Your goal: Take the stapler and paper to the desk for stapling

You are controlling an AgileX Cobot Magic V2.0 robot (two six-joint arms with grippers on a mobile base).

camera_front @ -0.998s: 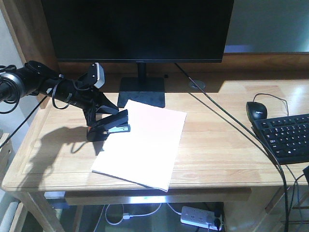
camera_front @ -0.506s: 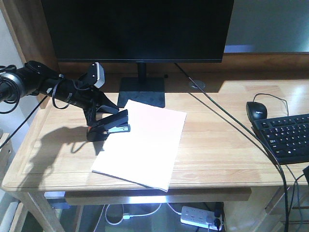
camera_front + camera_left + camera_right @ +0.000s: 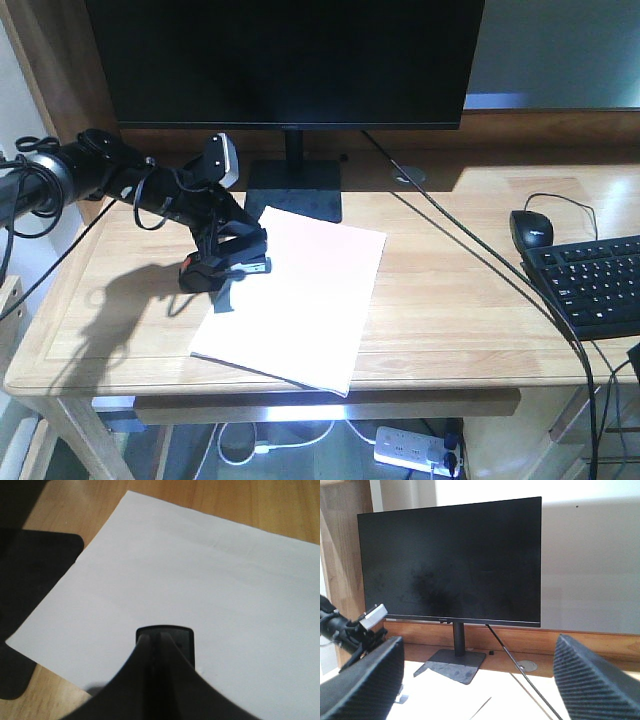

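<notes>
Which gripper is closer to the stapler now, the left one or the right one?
Left. The left gripper presses down on the stapler at the paper's edge. The right gripper hangs open, apart, facing the monitor.

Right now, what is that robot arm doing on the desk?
The left hand is pressed down over the black stapler, which sits at the left edge of the white paper on the wooden desk. Its fingers look closed on the stapler. The right hand is open, holding nothing, and faces the monitor.
</notes>
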